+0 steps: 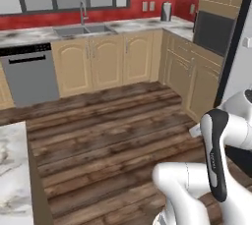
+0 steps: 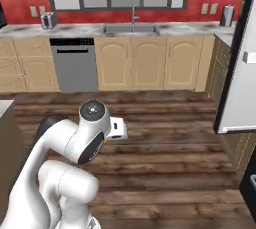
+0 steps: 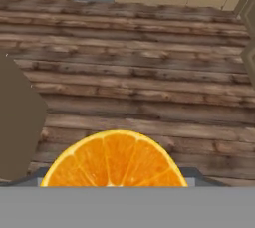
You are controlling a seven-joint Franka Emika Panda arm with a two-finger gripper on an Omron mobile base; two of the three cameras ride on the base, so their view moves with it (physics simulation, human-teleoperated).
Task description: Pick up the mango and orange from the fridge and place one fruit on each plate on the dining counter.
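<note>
The orange (image 3: 114, 160) shows its cut face at the bottom middle of the hand view, right where the fingertips rise, and it covers them. My gripper (image 2: 119, 129) is shut on the orange and hangs over the wooden floor in the middle of the kitchen. The fridge (image 2: 240, 68) stands at the right with its white-lined door swung open. A corner of the dining counter (image 1: 12, 170) with its marbled top lies at the lower left, and its tan base (image 3: 17, 132) is to the left of the orange. The mango and the plates are out of view.
Wall counters with light wood cabinets (image 1: 106, 62), a sink (image 1: 83, 30) and a grey dishwasher (image 1: 29, 74) line the far wall. A built-in black microwave (image 1: 214, 30) sits at the right. Wooden floor (image 2: 165, 123) spreads between them.
</note>
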